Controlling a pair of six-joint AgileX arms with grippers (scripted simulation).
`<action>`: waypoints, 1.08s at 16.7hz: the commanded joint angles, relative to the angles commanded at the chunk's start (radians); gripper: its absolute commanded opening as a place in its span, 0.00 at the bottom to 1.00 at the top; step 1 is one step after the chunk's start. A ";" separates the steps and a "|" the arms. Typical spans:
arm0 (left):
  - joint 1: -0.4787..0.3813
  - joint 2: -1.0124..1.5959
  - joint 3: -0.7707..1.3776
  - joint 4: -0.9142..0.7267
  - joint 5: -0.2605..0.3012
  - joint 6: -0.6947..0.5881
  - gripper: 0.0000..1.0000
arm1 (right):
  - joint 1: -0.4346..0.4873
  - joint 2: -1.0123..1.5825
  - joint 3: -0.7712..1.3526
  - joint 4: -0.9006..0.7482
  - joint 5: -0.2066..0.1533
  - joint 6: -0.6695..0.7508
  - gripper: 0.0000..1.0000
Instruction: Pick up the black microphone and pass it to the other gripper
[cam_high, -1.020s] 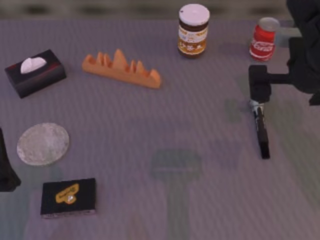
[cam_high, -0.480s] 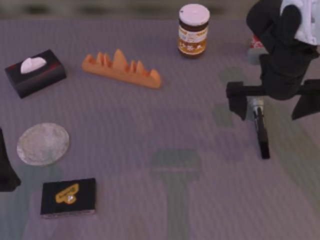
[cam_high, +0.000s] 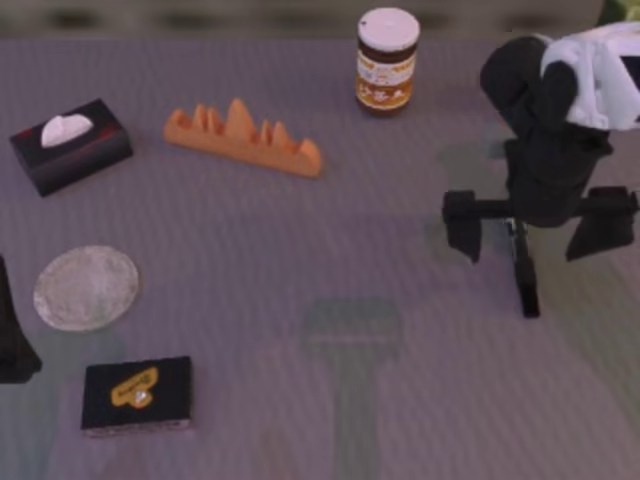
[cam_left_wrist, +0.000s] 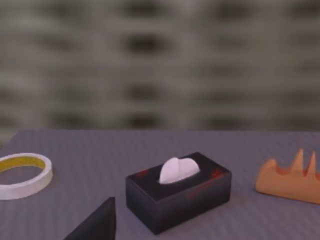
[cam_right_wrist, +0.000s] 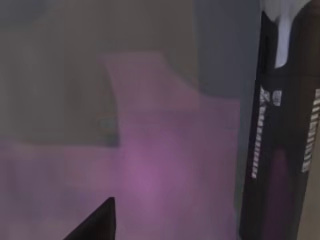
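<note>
Top view: the right gripper (cam_high: 520, 228) hangs over the head end of the mic (cam_high: 524, 278), its two fingers (cam_high: 462, 226) spread wide, one on each side of the mic's line, so the body can pass between them on the way down. The mic lies flat on the table (cam_high: 300, 240), in front of the jar (cam_high: 387, 60) and off to its right, with its black handle pointing toward the near edge; its head is hidden under the wrist. The open straddle looks like the set-up for a grasp near the head, though nothing is clamped yet. The cloth around the mic is bare, so nothing seems to block the descent. The jar is well apart from the mic. Left of the jar lies an orange rack (cam_high: 244, 138); farther left still are a tissue box (cam_high: 70, 145), a whitish disc (cam_high: 86, 288) and a flat black box (cam_high: 136, 394). The left arm (cam_high: 14, 335) is parked at the left edge beside the disc.

Left wrist view: the tissue box sits close, a tape roll and the rack to either side; no mic here.

Right wrist view: the mic's black body with white lettering fills one side, very close, over purple cloth; one dark fingertip (cam_right_wrist: 95, 223) shows, clear of the mic.
</note>
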 joint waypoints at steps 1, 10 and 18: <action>0.000 0.000 0.000 0.000 0.000 0.000 1.00 | -0.002 0.022 -0.023 0.048 0.000 -0.001 1.00; 0.000 0.000 0.000 0.000 0.000 0.000 1.00 | -0.007 0.087 -0.086 0.171 0.000 -0.006 0.92; 0.000 0.000 0.000 0.000 0.000 0.000 1.00 | -0.007 0.087 -0.086 0.171 0.000 -0.006 0.32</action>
